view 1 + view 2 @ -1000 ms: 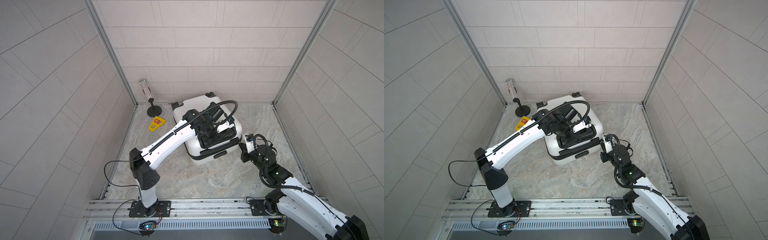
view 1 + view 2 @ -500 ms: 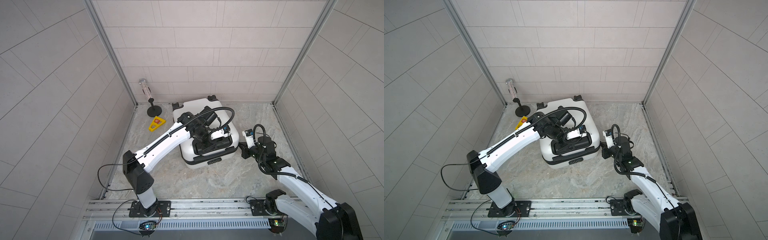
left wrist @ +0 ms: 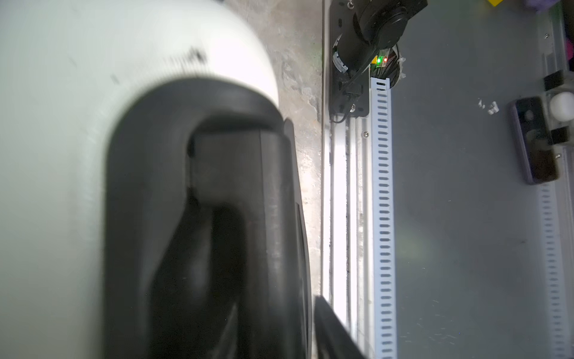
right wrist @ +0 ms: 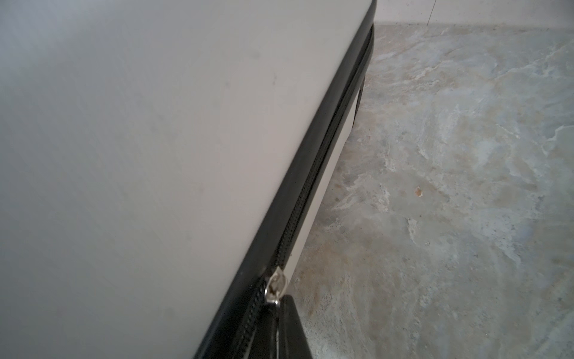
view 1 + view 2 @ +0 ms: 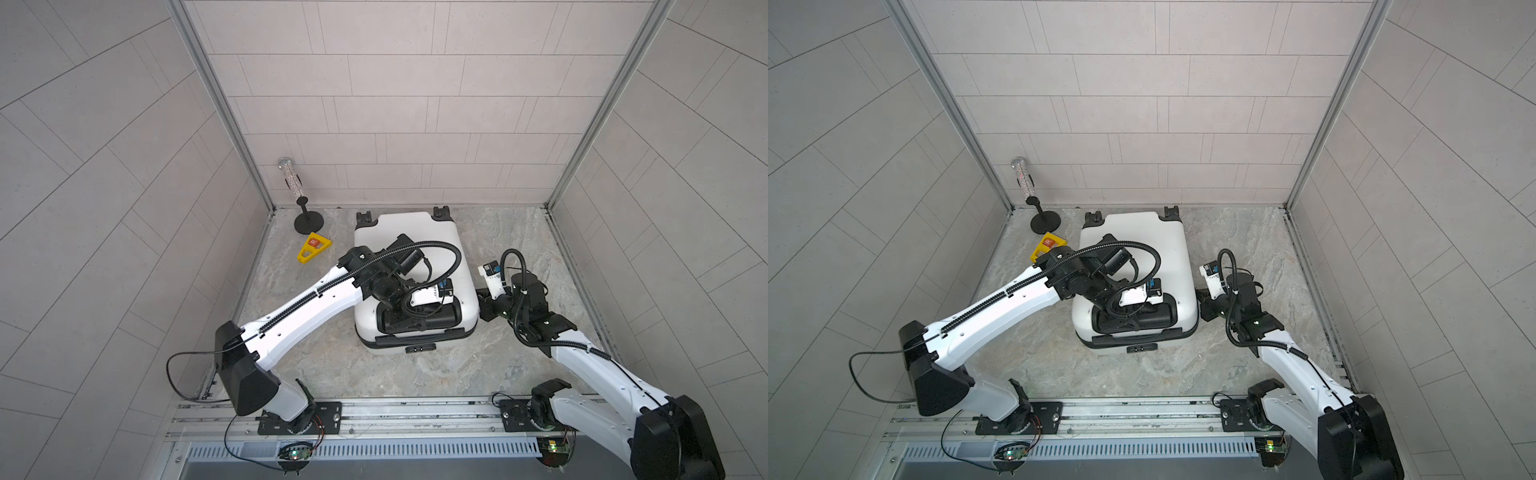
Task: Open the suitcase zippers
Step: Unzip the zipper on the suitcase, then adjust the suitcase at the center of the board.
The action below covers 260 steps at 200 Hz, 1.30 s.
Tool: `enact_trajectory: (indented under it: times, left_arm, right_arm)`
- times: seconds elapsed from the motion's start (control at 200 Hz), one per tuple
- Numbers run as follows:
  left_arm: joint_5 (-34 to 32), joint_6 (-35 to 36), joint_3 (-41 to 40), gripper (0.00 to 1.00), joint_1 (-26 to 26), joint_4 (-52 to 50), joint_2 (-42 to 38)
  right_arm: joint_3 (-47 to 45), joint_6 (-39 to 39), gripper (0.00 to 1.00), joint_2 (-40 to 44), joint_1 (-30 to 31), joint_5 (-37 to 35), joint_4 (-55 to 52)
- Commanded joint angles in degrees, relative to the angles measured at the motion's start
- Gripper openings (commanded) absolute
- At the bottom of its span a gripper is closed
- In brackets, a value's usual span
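Note:
The white suitcase lies flat on the stone floor, wheels toward the back wall and black handle recess at its near end. My left gripper reaches into that recess. In the left wrist view its jaws stand apart across the black handle bar, with a slit of light beside the outer finger. My right gripper is at the case's right side. In the right wrist view it is shut on the pull under the silver slider of the black zippers.
A yellow triangular tool and a black stand with a glittery tube sit at the back left, near the case's corner. Tiled walls close in three sides. The arms' metal rail runs along the front.
The suitcase has swung from a skewed pose to square with the back wall. My left jaws have spread wider in the recess. The right gripper kept hold at the case's side.

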<state>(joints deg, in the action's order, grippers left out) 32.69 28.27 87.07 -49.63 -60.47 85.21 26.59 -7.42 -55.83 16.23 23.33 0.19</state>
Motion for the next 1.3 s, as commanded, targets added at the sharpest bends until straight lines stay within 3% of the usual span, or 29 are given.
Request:
enact_trajectory:
  times: [0.0,0.115,0.21,0.28,0.375,0.521,0.636,1.006,1.296]
  left_arm:
    - [-0.05,-7.52,-0.28,0.60,-0.08,8.30,-4.34]
    - [-5.12,-17.10,-1.99,0.72,1.18,14.13,-7.35]
    - [-17.38,-26.21,-2.60,0.81,2.85,16.58,-9.54]
    - [-24.43,-32.45,-1.98,0.83,6.20,15.45,-10.06]
    - [-29.23,-40.37,-0.72,0.83,13.11,11.11,-9.35]
    - [-25.66,-46.53,-0.49,0.83,23.88,7.10,-6.89]
    - [-22.64,-47.94,0.10,0.82,27.73,6.41,-4.04]
    - [-13.91,-46.29,0.87,0.77,28.29,10.23,6.18]
    - [-11.38,-43.66,7.17,0.74,24.56,11.34,15.99]
  right_arm:
    - [-0.35,-0.23,0.00,3.63,1.62,-2.02,4.04]
    - [-1.85,-0.80,0.00,4.96,2.79,-3.28,3.62]
    - [-2.74,-0.41,0.00,5.95,3.35,-4.12,2.37]
    - [-3.25,-0.43,0.00,6.67,3.62,-4.26,1.88]
    - [-3.65,-0.41,0.00,7.38,4.45,-4.63,1.48]
    - [-3.64,-0.04,0.00,7.65,5.81,-5.08,0.97]
    - [-3.74,0.13,0.00,7.79,7.07,-5.98,1.08]
    - [-2.53,2.03,0.00,7.56,12.85,-9.23,-0.42]
    - [-1.70,1.67,0.00,7.02,24.78,-18.01,0.72]
